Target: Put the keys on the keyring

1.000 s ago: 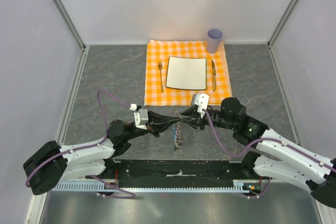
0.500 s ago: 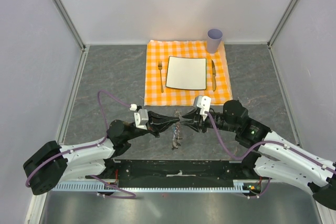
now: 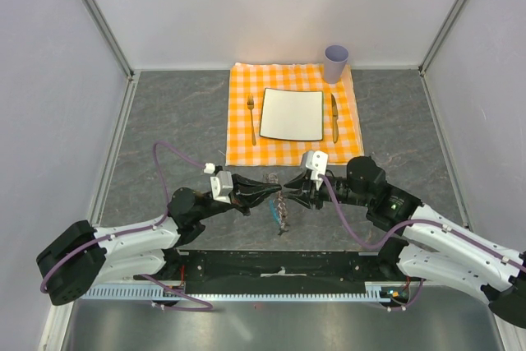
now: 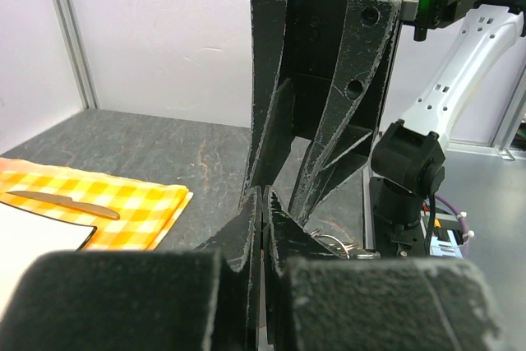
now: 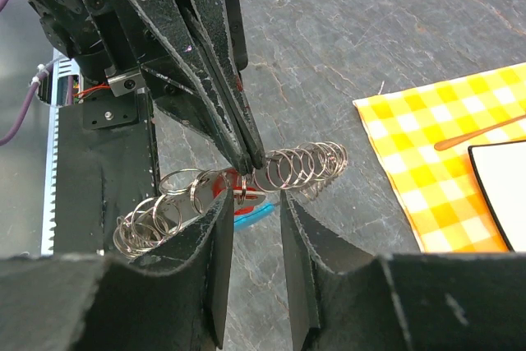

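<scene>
Jaws of the left gripper (image 5: 248,158) pinch shut on the keyring (image 5: 306,167), hanging over the table (image 5: 345,30) with the red key (image 5: 220,184) just beside its rings, while the right gripper (image 5: 256,207) stands slightly parted, so it should probably steady one ring before threading.

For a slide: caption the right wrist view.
Left gripper pinches the keyring ahead of the open right gripper, red-headed key alongside.

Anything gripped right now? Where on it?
Left gripper pinches the keyring at a mid-chain ring, jaws shut. Right gripper has its jaws either side of it; grip cannot be told.
</scene>
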